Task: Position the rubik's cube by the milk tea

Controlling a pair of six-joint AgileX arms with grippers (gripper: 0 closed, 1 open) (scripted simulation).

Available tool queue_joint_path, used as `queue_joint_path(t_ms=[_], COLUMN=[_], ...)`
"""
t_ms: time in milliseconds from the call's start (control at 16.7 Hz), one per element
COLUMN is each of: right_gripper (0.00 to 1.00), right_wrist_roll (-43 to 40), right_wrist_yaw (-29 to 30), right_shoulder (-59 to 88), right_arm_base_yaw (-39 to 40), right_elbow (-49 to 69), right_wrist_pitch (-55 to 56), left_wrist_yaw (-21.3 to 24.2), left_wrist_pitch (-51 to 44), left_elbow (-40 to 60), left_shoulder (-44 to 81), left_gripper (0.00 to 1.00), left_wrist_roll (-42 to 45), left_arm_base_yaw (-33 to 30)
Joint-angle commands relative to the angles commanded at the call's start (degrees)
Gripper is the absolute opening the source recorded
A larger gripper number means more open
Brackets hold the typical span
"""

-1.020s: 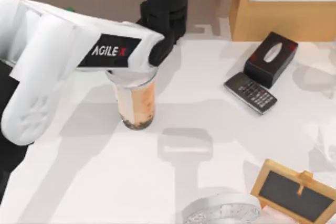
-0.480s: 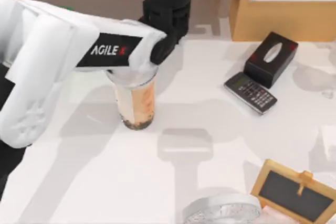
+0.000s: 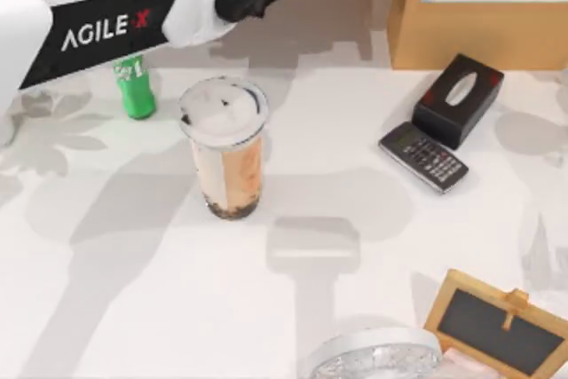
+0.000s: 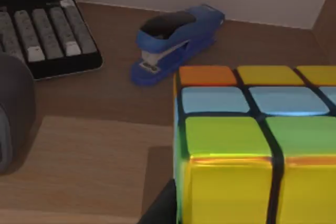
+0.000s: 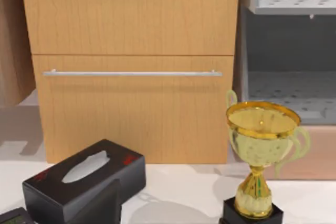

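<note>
Across the far left of the top view my left arm (image 3: 115, 19) stretches toward the back edge of the table (image 3: 133, 308), its white link lettered AGILE X and its dark wrist reaching beyond the table's rear. Seen from the left wrist, the rubik's cube (image 4: 257, 145) sits very close to the camera, with orange, yellow, blue, green and yellow squares on a black grid; whether the left claw is clamped on it, apart or together, I cannot tell. Behind the cube in that view lie a blue stapler (image 4: 176, 40) and a dark calculator (image 4: 44, 30) on a brown wooden surface. On the white table the milk tea (image 3: 226, 153) stands upright left of centre, its white lid on, beige drink inside and dark pearls at the bottom. A green soda bottle (image 3: 135, 90) stands near it, farther back and to the left. On the right side a black tissue box (image 3: 457, 99) lies with a dark calculator (image 3: 423, 156) just beside it. At the near edge a small chalkboard (image 3: 493, 324) in a wooden frame sits right of a round white object (image 3: 377, 357). From the right wrist, the tissue box (image 5: 84, 182) appears before a wooden drawer front (image 5: 131, 66), and a gold trophy (image 5: 260, 166) stands near it.
</note>
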Motion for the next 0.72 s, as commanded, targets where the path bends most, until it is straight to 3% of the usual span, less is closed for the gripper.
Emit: queue_joint_path(t_ms=[420, 720], right_gripper=[1.00, 1.00], right_wrist_roll=[0.00, 0.00], right_wrist_yaw=[0.00, 0.00], right_shoulder=[0.00, 0.00], right_arm_base_yaw=[0.00, 0.00], right_elbow=[0.00, 0.00], right_wrist_pitch=[0.00, 0.00], left_wrist_yaw=[15.54, 23.13], left_wrist_pitch=[-45.85, -64.36], left_elbow=[-0.77, -4.16], left_shoulder=[-11.17, -8.75], left_gripper=[0.00, 0.00], left_wrist_roll=[-1.70, 5.03], left_arm_base_yaw=[9.24, 20.32])
